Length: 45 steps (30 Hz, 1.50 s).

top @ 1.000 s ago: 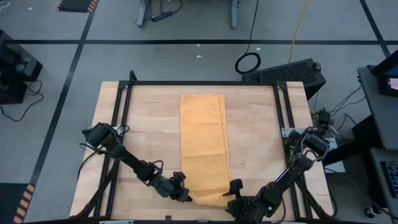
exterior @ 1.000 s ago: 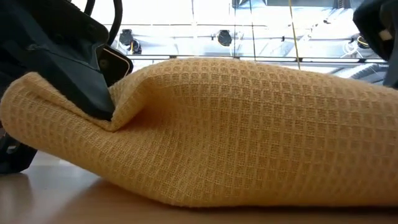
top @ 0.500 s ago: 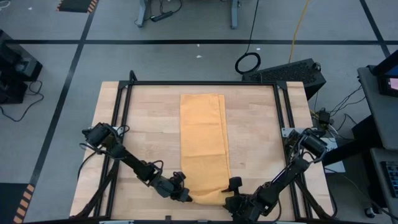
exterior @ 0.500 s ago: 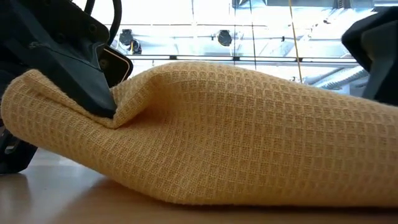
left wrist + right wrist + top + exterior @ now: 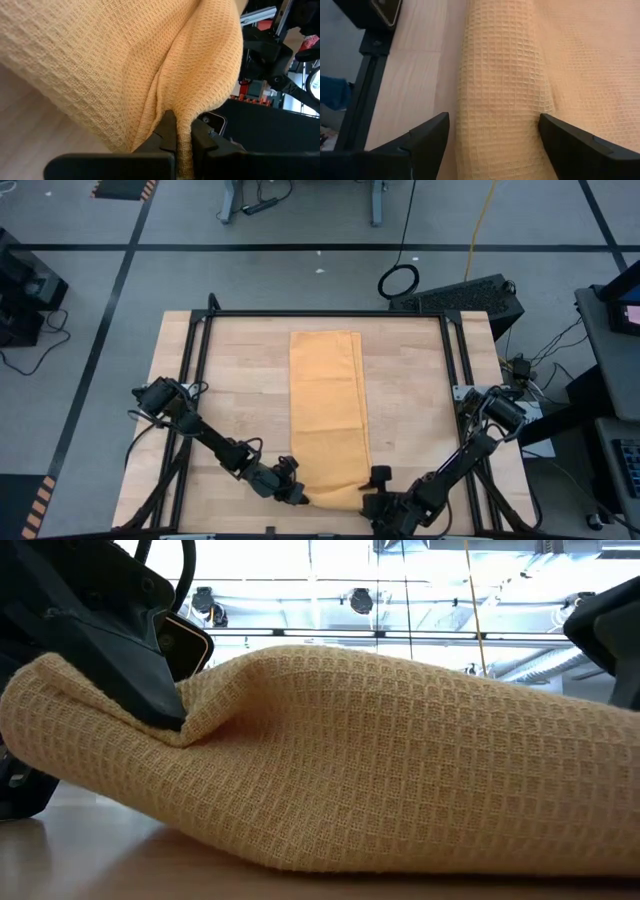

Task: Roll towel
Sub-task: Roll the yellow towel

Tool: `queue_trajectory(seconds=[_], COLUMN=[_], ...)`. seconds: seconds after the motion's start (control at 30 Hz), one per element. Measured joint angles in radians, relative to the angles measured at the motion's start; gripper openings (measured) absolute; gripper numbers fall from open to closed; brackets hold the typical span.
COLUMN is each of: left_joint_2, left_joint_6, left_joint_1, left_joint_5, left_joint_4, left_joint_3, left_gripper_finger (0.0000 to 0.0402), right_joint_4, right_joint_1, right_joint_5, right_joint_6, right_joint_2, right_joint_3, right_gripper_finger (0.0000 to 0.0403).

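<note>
Towel [image 5: 326, 405] near edge: your left gripper [image 5: 298, 496] pinches its left corner, your right gripper [image 5: 492, 140] straddles the fold, spread.

Overhead camera looks down at a slant; table-level and both wrist cameras sit close against the towel [image 5: 380, 760].

Towel [image 5: 328, 415] near end under end effectors
</note>
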State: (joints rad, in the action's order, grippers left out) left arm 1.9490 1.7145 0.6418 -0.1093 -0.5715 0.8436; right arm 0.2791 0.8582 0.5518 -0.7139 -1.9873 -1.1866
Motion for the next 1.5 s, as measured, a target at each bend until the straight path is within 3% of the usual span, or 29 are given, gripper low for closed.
queue_trajectory(seconds=[0.37, 0.63, 0.9, 1.33, 1.5], left_joint_2=[0.000, -0.001, -0.001, -0.001, -0.004], left_joint_6=[-0.019, -0.021, -0.027, -0.153, -0.168], left_joint_1=[0.002, 0.002, 0.002, 0.024, 0.035], left_joint_5=[-0.004, -0.005, -0.026, -0.063, -0.006], left_joint_4=[0.011, 0.012, 0.015, 0.006, 0.046], left_joint_3=[0.001, 0.001, 0.001, 0.001, 0.003], left_gripper_finger=[0.0013, 0.0013, 0.0013, 0.0014, 0.0059], right_joint_4=[-0.003, 0.076, 0.040, -0.007, -0.055], right_joint_1=[0.001, -0.015, -0.046, -0.062, -0.094], right_joint_5=[0.000, -0.014, -0.108, -0.253, -0.329], right_joint_6=[-0.031, -0.034, -0.034, -0.070, -0.083], right_joint_2=[0.014, 0.016, 0.014, 0.013, 0.013], right_joint_3=[0.000, 0.000, 0.000, 0.006, 0.032], right_gripper_finger=[0.0365, 0.0344, 0.0255, 0.0016, 0.0011])
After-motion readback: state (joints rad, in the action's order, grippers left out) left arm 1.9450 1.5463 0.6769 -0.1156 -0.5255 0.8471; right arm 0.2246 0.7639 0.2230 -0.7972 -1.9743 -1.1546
